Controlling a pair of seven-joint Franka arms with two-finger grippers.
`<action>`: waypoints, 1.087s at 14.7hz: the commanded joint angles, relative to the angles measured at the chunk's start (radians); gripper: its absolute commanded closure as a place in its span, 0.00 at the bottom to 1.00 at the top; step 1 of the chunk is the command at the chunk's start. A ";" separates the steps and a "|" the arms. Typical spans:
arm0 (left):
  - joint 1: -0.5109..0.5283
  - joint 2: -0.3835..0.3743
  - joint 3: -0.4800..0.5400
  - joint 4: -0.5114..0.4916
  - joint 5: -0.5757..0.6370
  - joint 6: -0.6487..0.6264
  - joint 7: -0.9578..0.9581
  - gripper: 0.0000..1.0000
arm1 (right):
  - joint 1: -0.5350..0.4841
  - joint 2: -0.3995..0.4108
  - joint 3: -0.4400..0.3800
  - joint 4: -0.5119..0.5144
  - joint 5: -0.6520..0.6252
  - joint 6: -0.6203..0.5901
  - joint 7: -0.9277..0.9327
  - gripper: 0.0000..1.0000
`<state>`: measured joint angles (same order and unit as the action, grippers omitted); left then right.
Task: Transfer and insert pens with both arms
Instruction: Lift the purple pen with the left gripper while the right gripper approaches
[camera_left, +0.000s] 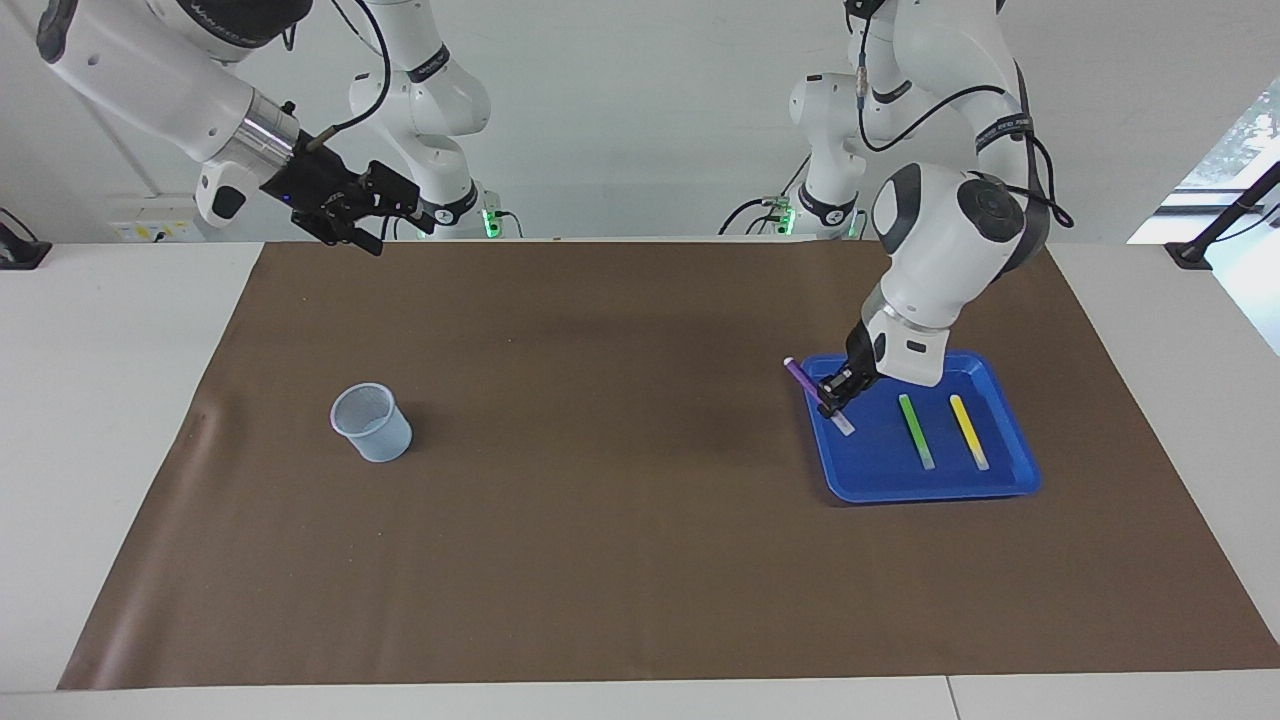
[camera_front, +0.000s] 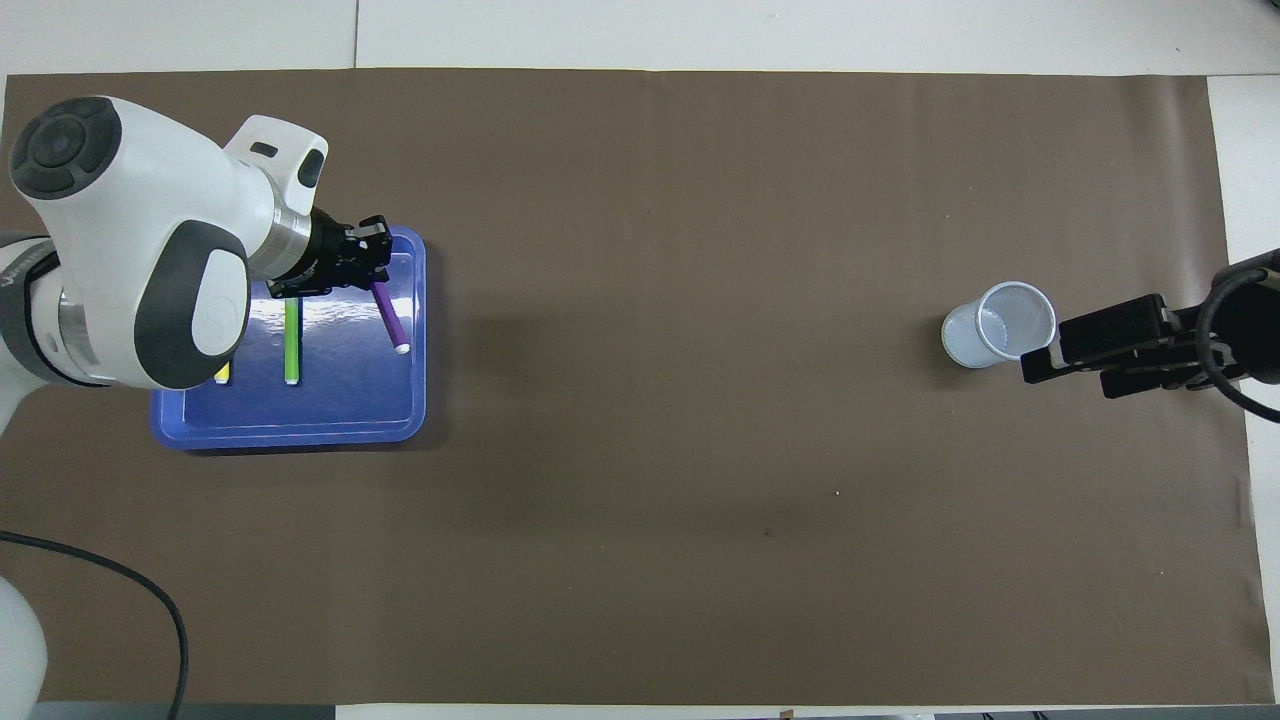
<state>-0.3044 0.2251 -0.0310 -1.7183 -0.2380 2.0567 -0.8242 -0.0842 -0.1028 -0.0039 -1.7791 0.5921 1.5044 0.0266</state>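
Holding the purple pen (camera_left: 817, 396) tilted over my tray (camera_left: 930, 485), left gripper (camera_left: 833, 399) jaws clamped; right gripper (camera_left: 385, 222) hangs jaws wide over the mat's (camera_left: 620, 520) edge.

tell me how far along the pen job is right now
Done: nothing yet; the mesh cup toward the right arm's end shows no pen.
In hand: the left gripper is shut on the purple pen, tilted and lifted over the blue tray.
Left: hand that pen across and insert it, then the green pen and yellow pen lying in the tray. The right gripper waits open in the air.
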 joint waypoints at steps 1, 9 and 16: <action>-0.074 0.037 0.013 0.072 -0.085 0.019 -0.253 1.00 | -0.002 -0.101 0.008 -0.190 0.144 0.146 -0.011 0.00; -0.274 0.051 0.011 0.077 -0.110 0.178 -0.731 1.00 | 0.119 -0.100 0.012 -0.407 0.491 0.414 0.035 0.00; -0.393 0.050 0.011 0.077 -0.113 0.244 -0.877 1.00 | 0.187 -0.032 0.013 -0.411 0.611 0.527 0.050 0.14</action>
<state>-0.6685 0.2601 -0.0349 -1.6626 -0.3340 2.2903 -1.6761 0.1040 -0.1391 0.0086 -2.1834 1.1722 2.0132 0.0906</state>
